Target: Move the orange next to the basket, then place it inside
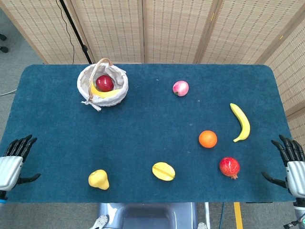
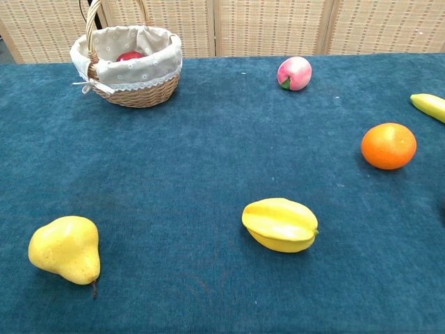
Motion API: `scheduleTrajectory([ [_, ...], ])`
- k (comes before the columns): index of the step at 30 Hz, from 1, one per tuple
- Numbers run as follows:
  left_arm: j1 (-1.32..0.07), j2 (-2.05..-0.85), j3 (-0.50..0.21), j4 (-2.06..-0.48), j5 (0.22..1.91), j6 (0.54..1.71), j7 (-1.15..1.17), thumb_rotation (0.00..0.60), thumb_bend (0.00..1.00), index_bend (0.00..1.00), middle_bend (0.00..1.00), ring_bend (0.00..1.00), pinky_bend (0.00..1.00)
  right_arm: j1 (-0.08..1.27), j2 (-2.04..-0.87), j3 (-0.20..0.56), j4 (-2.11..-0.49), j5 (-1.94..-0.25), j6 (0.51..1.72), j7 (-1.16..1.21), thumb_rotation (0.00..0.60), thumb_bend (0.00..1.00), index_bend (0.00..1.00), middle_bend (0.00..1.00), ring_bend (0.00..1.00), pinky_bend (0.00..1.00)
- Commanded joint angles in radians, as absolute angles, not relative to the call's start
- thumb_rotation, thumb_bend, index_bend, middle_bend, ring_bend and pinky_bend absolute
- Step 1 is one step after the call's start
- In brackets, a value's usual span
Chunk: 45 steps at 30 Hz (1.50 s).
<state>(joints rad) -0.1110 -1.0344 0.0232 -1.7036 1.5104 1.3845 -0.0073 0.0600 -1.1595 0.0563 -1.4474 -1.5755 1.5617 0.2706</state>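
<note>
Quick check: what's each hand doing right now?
Left hand: open, fingers apart, holding nothing.
Right hand: open, fingers apart, holding nothing.

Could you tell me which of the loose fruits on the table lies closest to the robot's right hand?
The pomegranate, the dark red fruit at the front right, is closest to the right hand. The orange and banana lie farther back.
</note>
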Motion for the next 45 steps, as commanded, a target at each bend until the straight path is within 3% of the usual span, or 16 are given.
scheduleTrajectory([
  [1, -0.109, -1.032, 0.024, -1.704, 1.516, 1.391, -0.012, 0.600, 0.00, 0.00, 0.00, 0.00, 0.00, 0.124, -1.167, 0.060, -1.476, -1.598, 1.481, 0.240, 0.600, 0.00, 0.10, 0.05, 0.00, 0.00],
  [14, -0.106, -1.028, 0.028, -1.708, 1.527, 1.397, -0.016, 0.600, 0.00, 0.00, 0.00, 0.00, 0.00, 0.292, -1.167, 0.121, -1.541, -1.500, 1.223, 0.192, 0.600, 0.00, 0.09, 0.05, 0.00, 0.00],
  [26, -0.108, -1.027, 0.027, -1.703, 1.527, 1.392, -0.027, 0.600, 0.00, 0.00, 0.00, 0.00, 0.00, 0.469, -1.304, 0.184, -1.428, -1.315, 0.940, 0.150, 0.600, 0.00, 0.10, 0.05, 0.00, 0.01],
  [45, -0.109, -1.025, 0.030, -1.705, 1.534, 1.393, -0.032, 0.600, 0.00, 0.00, 0.00, 0.00, 0.00, 0.521, -1.420, 0.172, -1.329, -1.269, 0.888, 0.179, 0.600, 0.00, 0.14, 0.08, 0.05, 0.10],
])
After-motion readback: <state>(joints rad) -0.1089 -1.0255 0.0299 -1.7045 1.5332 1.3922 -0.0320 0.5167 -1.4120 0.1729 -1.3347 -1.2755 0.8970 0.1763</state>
